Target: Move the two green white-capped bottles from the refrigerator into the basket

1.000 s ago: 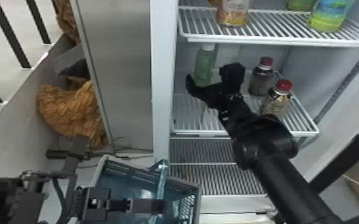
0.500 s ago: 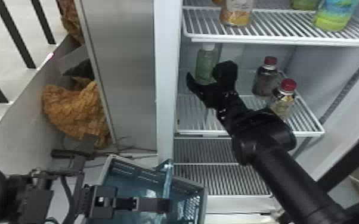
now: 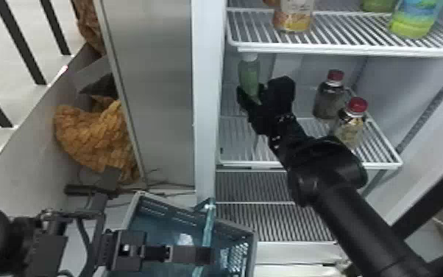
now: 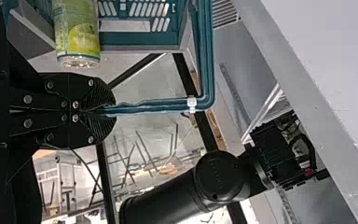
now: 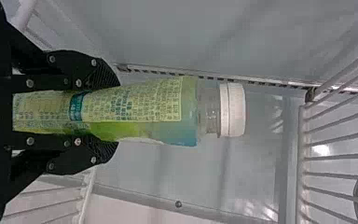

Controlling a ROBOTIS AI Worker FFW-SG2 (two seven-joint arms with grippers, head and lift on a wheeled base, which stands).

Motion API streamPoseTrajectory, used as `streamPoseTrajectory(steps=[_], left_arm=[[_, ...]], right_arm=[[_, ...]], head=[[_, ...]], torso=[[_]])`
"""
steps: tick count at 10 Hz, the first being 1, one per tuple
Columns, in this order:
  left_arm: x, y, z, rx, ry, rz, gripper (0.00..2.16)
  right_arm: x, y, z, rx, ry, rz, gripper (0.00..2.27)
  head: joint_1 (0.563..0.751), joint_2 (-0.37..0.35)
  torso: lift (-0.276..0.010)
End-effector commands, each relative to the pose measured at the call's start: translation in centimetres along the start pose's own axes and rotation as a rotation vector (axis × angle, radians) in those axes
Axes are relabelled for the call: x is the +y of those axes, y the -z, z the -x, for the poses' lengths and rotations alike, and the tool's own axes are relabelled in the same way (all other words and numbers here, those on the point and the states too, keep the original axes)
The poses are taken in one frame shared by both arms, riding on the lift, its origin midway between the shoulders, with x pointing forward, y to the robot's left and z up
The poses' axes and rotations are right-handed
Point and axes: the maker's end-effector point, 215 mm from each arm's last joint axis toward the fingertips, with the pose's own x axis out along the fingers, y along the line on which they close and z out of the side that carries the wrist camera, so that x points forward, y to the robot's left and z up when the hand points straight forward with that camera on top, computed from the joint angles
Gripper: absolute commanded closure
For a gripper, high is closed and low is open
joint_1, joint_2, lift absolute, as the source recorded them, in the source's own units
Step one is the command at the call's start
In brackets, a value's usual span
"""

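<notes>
Head view: green white-capped bottle [image 3: 249, 73], between the fingers of right gripper [image 3: 260, 93], up and right of basket [image 3: 231, 227]. Right arm, slanting in from bottom right. Left arm, level from left edge, left gripper [image 3: 206, 255] over basket.

Left wrist view: left gripper, closed on basket's handle [image 4: 154, 107]; yellow-green bottle [image 4: 78, 32] at basket's slotted wall.

Right wrist view: right gripper, part-open at bottle's width, gripping both sides; white cap [image 5: 233, 110] beyond fingertips.

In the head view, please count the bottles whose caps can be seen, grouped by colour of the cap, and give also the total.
White-capped green bottle: 1
Red-capped bottles: 2
Total: 3
</notes>
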Motion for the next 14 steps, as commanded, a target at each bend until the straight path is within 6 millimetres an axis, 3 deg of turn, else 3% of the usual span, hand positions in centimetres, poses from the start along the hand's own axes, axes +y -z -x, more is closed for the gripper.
streamPoseTrajectory(steps=[1, 4, 8, 14], left_arm=[[0.0, 0.1, 0.1, -0.002, 0.001, 0.004, 1.17], [-0.2, 0.3, 0.0, 0.0, 0.011, 0.008, 1.17], [-0.2, 0.5, 0.1, -0.002, 0.018, 0.016, 1.17], [-0.3, 0.7, 0.1, -0.003, 0.022, 0.02, 1.17]], right_arm=[[0.3, -0.2, 0.4, -0.014, -0.002, -0.007, 0.89], [0.5, -0.7, 1.9, -0.053, 0.002, -0.022, 0.89], [-1.2, -0.2, 4.4, -0.076, 0.035, -0.047, 0.89], [-2.9, -1.7, 9.1, -0.132, 0.052, -0.059, 0.89]], head=[[0.695, -0.069], [0.695, -0.066], [0.695, -0.085], [0.695, -0.124]], torso=[[-0.263], [-0.263], [-0.263], [-0.263]])
